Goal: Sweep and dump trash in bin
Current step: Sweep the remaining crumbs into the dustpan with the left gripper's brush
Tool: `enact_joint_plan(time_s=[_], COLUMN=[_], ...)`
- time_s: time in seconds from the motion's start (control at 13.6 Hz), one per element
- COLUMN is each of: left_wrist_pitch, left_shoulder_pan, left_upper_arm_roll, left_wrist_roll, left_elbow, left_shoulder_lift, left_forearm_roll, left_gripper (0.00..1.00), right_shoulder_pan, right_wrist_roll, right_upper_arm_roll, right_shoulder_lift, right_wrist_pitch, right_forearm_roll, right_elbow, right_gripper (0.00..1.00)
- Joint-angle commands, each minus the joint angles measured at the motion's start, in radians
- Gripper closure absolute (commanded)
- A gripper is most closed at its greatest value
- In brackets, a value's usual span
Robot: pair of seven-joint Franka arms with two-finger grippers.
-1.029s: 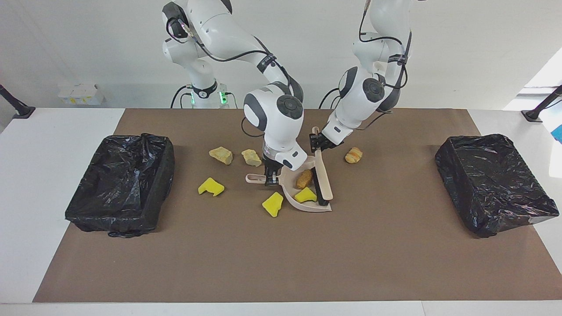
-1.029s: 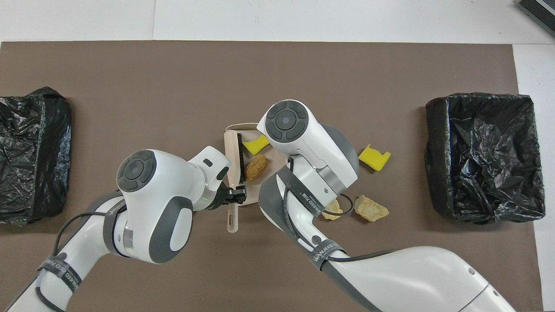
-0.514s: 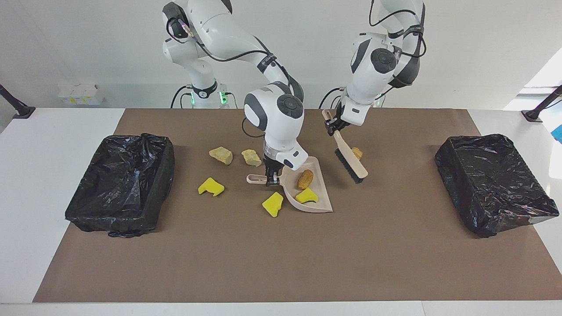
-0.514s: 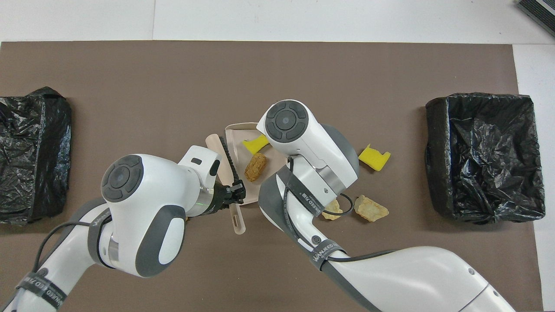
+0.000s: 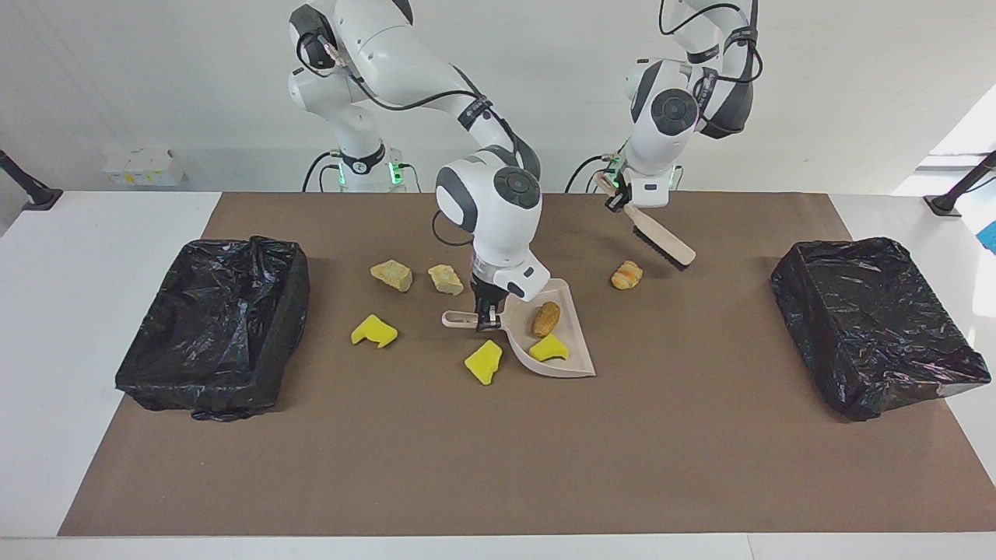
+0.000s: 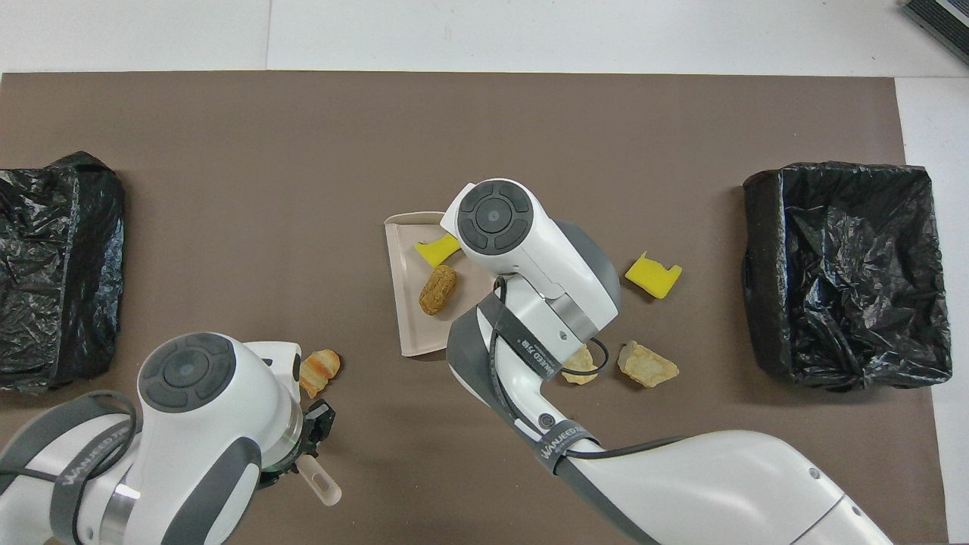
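My right gripper (image 5: 485, 317) is shut on the handle of the beige dustpan (image 5: 573, 320) (image 6: 405, 325), which lies mid-table. A brown bread-like piece (image 5: 543, 317) (image 6: 437, 289) and a yellow sponge chunk (image 5: 548, 348) (image 6: 437, 250) lie in it. My left gripper (image 5: 615, 196) is shut on the beige brush (image 5: 660, 239), held tilted in the air beside a croissant-like piece (image 5: 626, 274) (image 6: 319, 371). Loose trash lies beside the pan: two yellow chunks (image 5: 484, 362) (image 5: 373, 330) and two beige lumps (image 5: 391, 274) (image 5: 446, 279). The overhead view hides my right gripper.
A black-lined bin stands at each end of the brown mat: one (image 5: 214, 323) (image 6: 844, 272) at the right arm's end, the other (image 5: 875, 323) (image 6: 60, 265) at the left arm's end. White table borders the mat.
My left arm has lifted the brush out of the dustpan and swung it up toward its own base, beside the croissant-like piece. The dustpan has shifted slightly; its contents stay.
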Motion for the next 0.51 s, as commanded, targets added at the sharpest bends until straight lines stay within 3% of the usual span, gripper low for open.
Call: enact_joint_plan(time_s=[0.0,0.22,0.44], left_wrist_pitch=[0.125,0.355,0.434], left_shoulder_pan=[-0.037,-0.049,-0.037], left_upper_arm_roll=[-0.001,-0.002,-0.001], left_wrist_roll=[0.088,0.130,0.309], left_elbow=[-0.092,-0.040,0.087], left_shoulder_lift=[-0.033,0.141,0.246], left_forearm_roll=[0.014,-0.022,-0.101], left_gripper=[1.00,1.00,1.00], right_shoulder_pan=[-0.004,0.006,0.012], right_wrist_roll=[0.006,-0.009,-0.002], right_upper_arm_roll=[0.007,0.007,0.007], right_shoulder_lift=[0.007,0.010,0.010], right_wrist_pitch=[-0.001,-0.030,-0.029], right_forearm_roll=[0.007,-0.005,-0.002], right_elbow=[0.008,0.015,0.018], right_gripper=[1.00,1.00,1.00])
